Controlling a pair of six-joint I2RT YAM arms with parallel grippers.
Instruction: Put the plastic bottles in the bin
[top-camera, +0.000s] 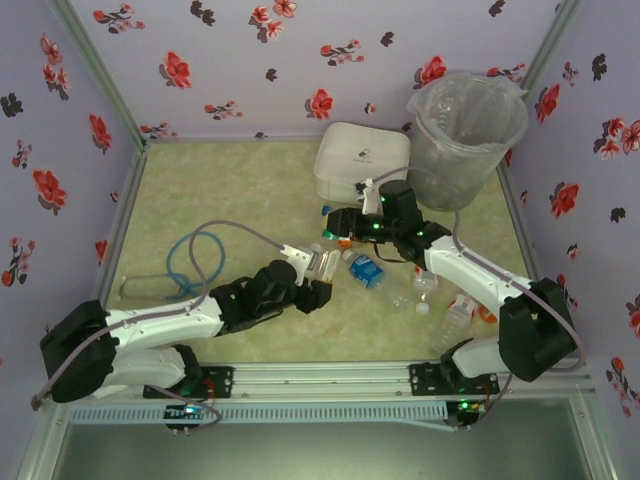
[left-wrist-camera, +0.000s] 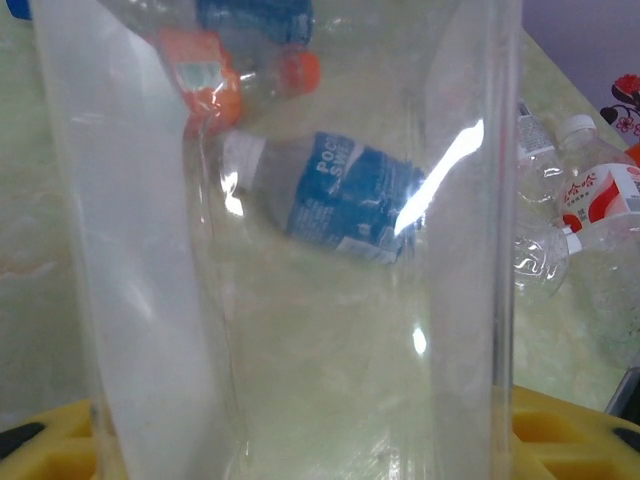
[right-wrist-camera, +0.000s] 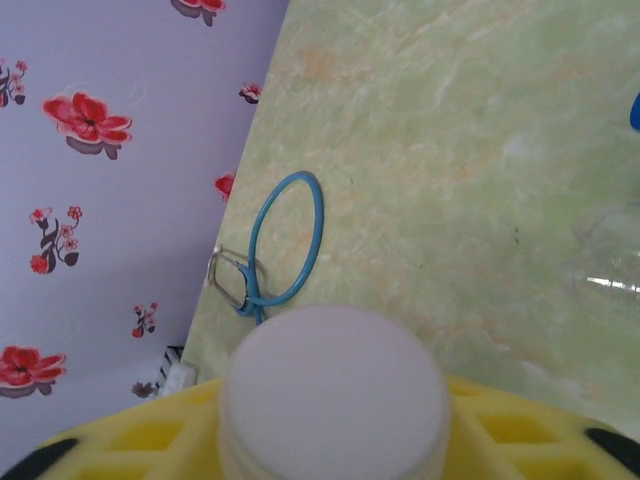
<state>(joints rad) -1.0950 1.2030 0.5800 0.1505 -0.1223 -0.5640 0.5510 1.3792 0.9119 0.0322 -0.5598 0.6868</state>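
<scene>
My left gripper (top-camera: 320, 275) is closed partway on a clear bottle (left-wrist-camera: 300, 300), with a yellow pad (left-wrist-camera: 50, 440) on either side of it, just left of the table's middle. Further right, a white box (top-camera: 360, 160) sits lidded at the far side. Right again, the bin (top-camera: 465, 130) stands in the far right corner, lined with a clear bag; I cannot make out what lies in it. My right gripper (top-camera: 343, 225) is just in front of the white box, with a white-capped bottle (right-wrist-camera: 335, 390) between its yellow fingers (right-wrist-camera: 520, 430). I cannot tell whether the jaws press on it.

Through the held bottle I read "POC" and "SWE" on a blue-label bottle (left-wrist-camera: 345, 200) lying on its side. An orange-label bottle (left-wrist-camera: 200, 80) with an orange cap lies beyond it. At the right, a red-and-white-label bottle (left-wrist-camera: 600, 195) bears writing too small to read.

The table (top-camera: 240, 180) is pale green and marbled, with a blue cable (top-camera: 195, 260) looped at its left. The walls (top-camera: 150, 40) are lilac with red flowers.
</scene>
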